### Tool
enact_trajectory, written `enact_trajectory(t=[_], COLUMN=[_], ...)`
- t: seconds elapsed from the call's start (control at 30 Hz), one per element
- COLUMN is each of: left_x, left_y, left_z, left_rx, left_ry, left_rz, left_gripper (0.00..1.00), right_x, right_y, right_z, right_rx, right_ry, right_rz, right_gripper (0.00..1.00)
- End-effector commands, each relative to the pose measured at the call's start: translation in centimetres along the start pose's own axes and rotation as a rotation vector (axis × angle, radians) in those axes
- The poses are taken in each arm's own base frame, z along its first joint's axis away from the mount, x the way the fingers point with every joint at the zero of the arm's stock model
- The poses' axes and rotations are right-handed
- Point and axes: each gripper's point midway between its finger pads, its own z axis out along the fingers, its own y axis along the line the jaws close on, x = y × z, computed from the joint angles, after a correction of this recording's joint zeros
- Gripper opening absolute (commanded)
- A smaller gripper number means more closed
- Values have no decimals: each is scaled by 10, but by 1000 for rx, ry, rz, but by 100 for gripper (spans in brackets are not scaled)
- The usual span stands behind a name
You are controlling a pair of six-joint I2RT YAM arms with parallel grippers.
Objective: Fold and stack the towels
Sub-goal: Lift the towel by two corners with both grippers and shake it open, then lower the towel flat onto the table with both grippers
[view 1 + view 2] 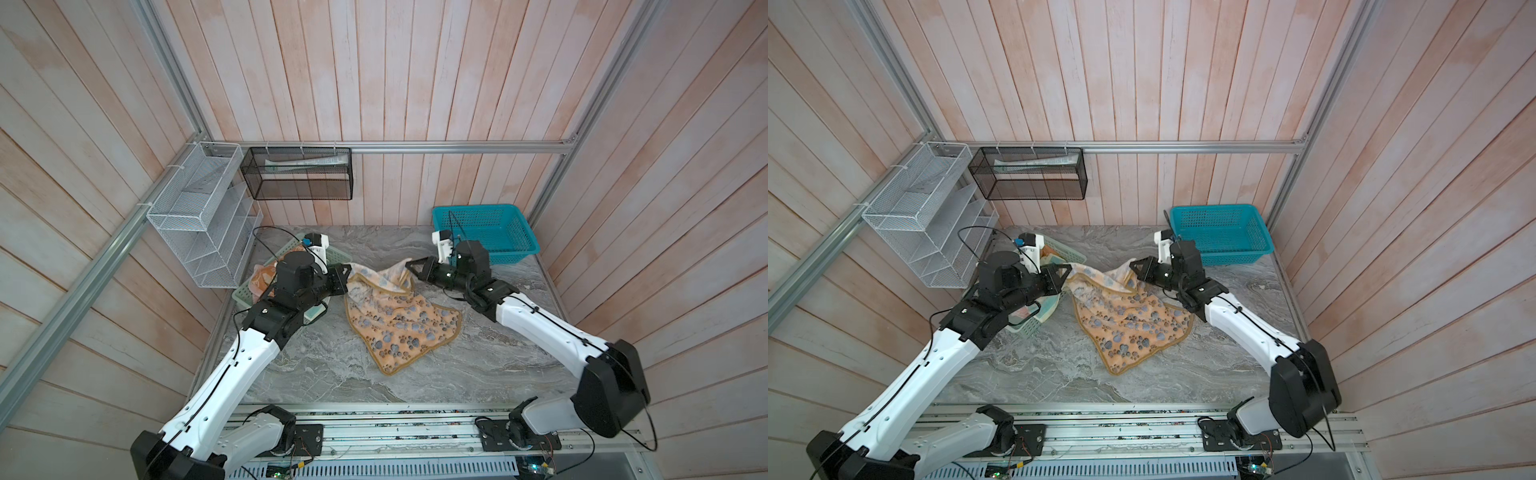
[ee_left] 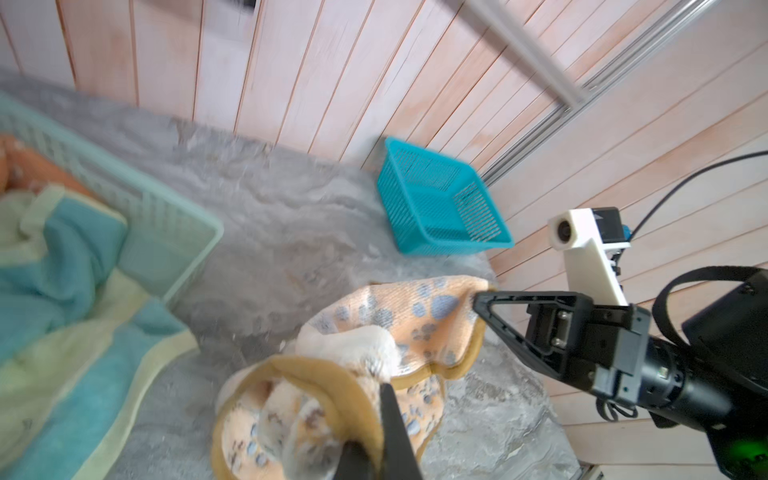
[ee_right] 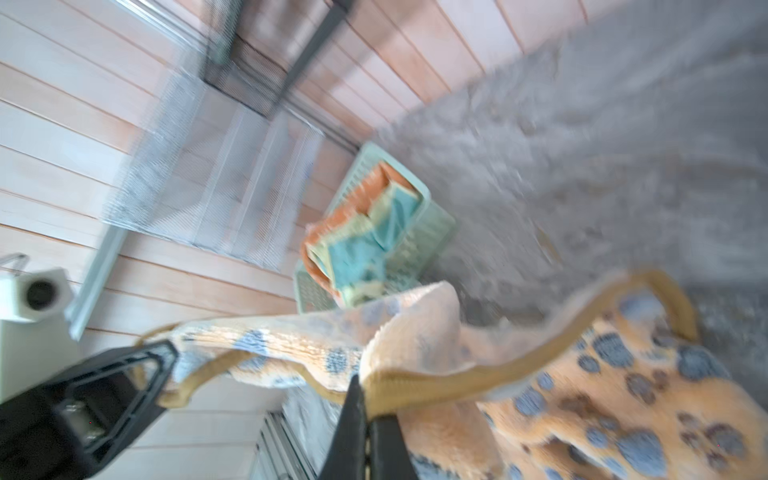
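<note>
Marble table (image 1: 498, 365) | left tool (image 1: 348, 274), right tool (image 1: 409, 266) clamp paw-print towel (image 1: 399, 328) (arms angled inward)

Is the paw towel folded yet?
Not folded. The paw towel hangs rumpled between the left gripper and right gripper, each pinching an edge, its lower part on the table.

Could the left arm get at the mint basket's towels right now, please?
Probably not yet: the mint basket is close by, but the left gripper is shut on the paw-print towel.
</note>
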Motion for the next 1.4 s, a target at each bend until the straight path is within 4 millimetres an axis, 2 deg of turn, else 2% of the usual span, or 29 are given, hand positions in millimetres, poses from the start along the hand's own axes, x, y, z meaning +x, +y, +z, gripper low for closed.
enact_trajectory(t=[0.0,0.17,0.27,0.33,0.47,0.57,0.7,0.8,0.9,1.0,1.17,1.27,1.37], left_x=[-51,-94,-107,-113,-127,-131,-126,-122,-114,-102,-62,-37,-18], left_y=[-39,-105,-143,-163,-180,-182,-160,-124,-84,-43,30,66,92], left_z=[-42,-93,-116,-129,-142,-135,-96,-50,0,53,146,186,205], left_rx=[92,311,445,505,529,501,427,359,297,273,206,178,154], left_ry=[-152,-250,-260,-262,-241,-183,-93,-14,45,98,182,206,203], left_rz=[99,168,176,175,162,135,54,-27,-84,-150,-210,-225,-234], left_gripper=[0,0,0,0,0,0,0,0,0,0,0,0,0], right_x=[-35,-70,-85,-92,-103,-106,-111,-122,-134,-142,-132,-121,-113], right_y=[35,120,160,178,196,194,165,128,69,2,-100,-152,-181], right_z=[-50,-135,-180,-202,-221,-219,-200,-179,-148,-111,-38,-6,12], right_rx=[36,-85,-115,-125,-119,-80,47,146,110,106,154,186,183], right_ry=[-126,-337,-431,-459,-461,-440,-435,-401,-321,-273,-169,-133,-125], right_rz=[-150,-342,-422,-448,-444,-448,-418,-391,-266,-141,-32,19,60], right_gripper=[0,0,0,0,0,0,0,0,0,0,0,0,0])
